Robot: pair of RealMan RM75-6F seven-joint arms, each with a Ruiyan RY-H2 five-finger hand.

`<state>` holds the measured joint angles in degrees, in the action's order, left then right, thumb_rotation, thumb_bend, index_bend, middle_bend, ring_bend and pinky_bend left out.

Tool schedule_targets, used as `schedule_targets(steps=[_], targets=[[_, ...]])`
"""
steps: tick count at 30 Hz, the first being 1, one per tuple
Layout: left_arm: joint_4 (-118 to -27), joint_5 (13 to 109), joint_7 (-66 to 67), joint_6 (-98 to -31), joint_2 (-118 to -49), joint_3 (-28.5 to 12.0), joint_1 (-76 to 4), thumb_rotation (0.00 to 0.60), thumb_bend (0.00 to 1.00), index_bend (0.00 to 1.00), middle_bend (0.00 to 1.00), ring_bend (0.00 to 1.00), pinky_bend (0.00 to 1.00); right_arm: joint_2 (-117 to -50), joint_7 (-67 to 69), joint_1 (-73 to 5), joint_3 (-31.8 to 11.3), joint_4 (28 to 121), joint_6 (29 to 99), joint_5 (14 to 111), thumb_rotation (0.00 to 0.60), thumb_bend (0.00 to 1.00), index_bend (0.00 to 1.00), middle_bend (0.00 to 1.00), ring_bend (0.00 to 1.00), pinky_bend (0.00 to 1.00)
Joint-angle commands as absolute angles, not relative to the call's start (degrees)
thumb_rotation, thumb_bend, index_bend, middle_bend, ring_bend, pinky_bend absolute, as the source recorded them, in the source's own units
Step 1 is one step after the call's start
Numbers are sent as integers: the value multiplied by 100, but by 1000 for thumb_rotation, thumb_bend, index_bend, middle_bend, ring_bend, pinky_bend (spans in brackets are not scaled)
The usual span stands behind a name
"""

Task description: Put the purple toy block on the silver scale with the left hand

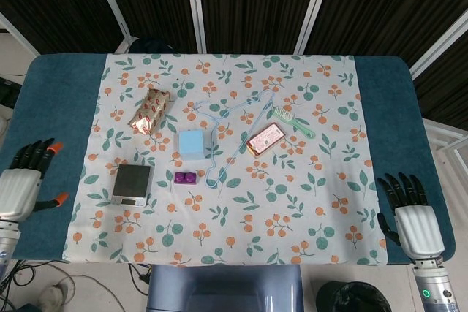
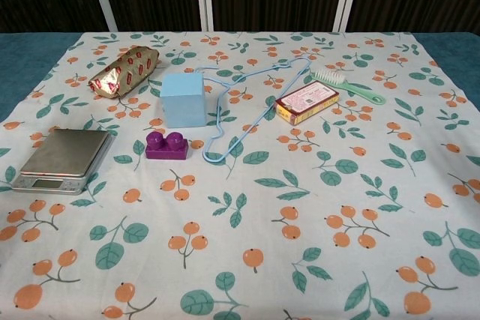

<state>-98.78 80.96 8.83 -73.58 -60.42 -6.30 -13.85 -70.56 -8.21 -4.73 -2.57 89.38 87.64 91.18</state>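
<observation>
I saw the floral tablecloth (image 1: 241,239) spread over the blue table (image 1: 58,107). My left hand (image 1: 18,188) hovered open at the left edge, my right hand (image 1: 415,218) open at the near right. The silver scale (image 2: 64,157) sat left of the purple toy block (image 2: 166,145), apart from it, with a light blue cube (image 2: 183,99) just behind the block.

Lab setup: dark curtains (image 1: 248,1), clothed table (image 1: 66,93)

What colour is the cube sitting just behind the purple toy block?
Light blue cube, clearest in the chest view, behind the purple toy block.
</observation>
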Motion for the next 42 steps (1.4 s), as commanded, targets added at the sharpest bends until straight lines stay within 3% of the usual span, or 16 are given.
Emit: schedule_targets(steps=[1, 6, 14, 22, 27, 31, 42], targets=[[-10442, 7638, 1924, -6488, -6072, -741, -1989, 600, 133, 101, 69, 0, 75, -7054, -821, -474, -260, 8936, 8765, 9115, 600, 481, 129, 126, 39, 0], [-10759, 6845, 3104, -5917, -6407, -869, -2561, 600, 133, 133, 141, 0, 76, -7040, -806, -469, -271, 8935, 8768, 9092, 600, 481, 129, 126, 39, 0], [-10739, 5869, 4280, -5721, -7332, -851, -3175, 600, 139, 202, 233, 29, 109, -6998, -741, -459, -292, 8933, 8788, 9061, 600, 481, 129, 126, 39, 0], [-10615, 5055, 4867, -5842, -8054, -832, -3557, 600, 141, 230, 249, 38, 122, -6942, -676, -456, -319, 8921, 8767, 8988, 600, 480, 129, 126, 38, 0], [-10506, 4871, 5069, -6004, -8428, -858, -3756, 600, 185, 262, 297, 157, 304, -6927, -654, -455, -333, 8917, 8775, 8976, 600, 481, 129, 126, 39, 0], [-10359, 4867, 5190, -6224, -8710, -854, -3843, 600, 199, 276, 318, 219, 391, -6923, -641, -456, -335, 8909, 8778, 8976, 600, 481, 129, 126, 38, 0], [-9855, 4542, 5288, -6473, -9255, -1006, -4120, 600, 199, 299, 327, 223, 388, -6918, -580, -464, -347, 8892, 8760, 8951, 600, 480, 129, 126, 39, 0]])
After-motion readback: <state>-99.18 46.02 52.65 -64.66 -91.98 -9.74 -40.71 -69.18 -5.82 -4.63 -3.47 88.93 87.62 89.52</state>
